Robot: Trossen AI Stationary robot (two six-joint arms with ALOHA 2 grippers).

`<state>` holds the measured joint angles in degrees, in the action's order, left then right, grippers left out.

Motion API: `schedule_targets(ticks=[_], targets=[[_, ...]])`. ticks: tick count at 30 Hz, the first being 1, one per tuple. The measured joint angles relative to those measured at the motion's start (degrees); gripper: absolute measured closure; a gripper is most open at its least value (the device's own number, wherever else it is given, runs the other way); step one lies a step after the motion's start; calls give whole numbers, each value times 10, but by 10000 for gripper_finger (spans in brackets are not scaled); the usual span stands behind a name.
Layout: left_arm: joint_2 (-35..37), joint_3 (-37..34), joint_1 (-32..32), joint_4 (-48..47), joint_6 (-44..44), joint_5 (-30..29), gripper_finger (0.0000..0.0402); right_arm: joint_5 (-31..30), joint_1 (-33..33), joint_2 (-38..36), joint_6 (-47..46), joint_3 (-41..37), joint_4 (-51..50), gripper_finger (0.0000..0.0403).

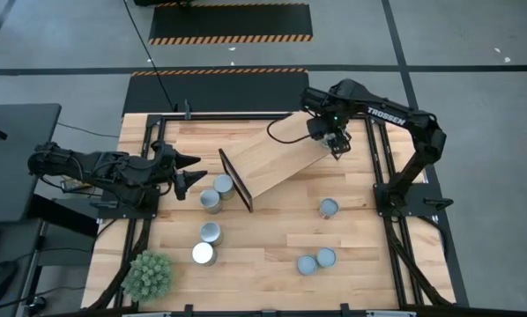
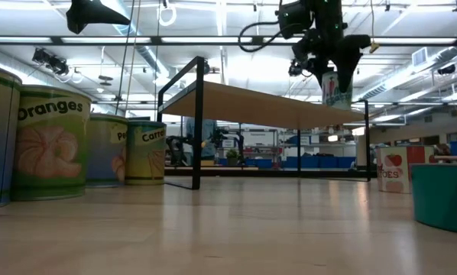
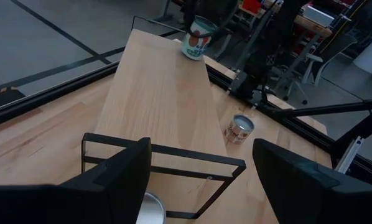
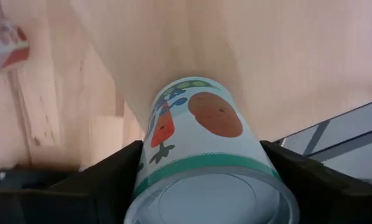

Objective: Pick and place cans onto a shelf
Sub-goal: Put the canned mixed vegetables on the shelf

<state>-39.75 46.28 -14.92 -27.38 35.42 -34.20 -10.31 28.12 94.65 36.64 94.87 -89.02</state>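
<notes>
While over shelf, tool-held can

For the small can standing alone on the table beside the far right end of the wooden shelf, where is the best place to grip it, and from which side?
The lone silver-topped can stands upright with its round top facing up. Best is probably to come straight down and close the fingers across its curved side wall, just below the rim. Nothing stands close beside it; the light-wood shelf is a little way off, so either finger direction should fit.
</notes>
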Motion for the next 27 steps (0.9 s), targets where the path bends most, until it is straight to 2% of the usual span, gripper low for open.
schedule_targets(ticks=[8,12,27], targets=[[0,0,0,-4,0,0,115,-54,-15,0,-20,-16,4,42],[0,0,0,-11,0,0,115,-56,-19,-2,-28,-16,-1,33],[0,0,0,-12,4,10,115,-94,-28,-18,-31,-11,-10,37]])
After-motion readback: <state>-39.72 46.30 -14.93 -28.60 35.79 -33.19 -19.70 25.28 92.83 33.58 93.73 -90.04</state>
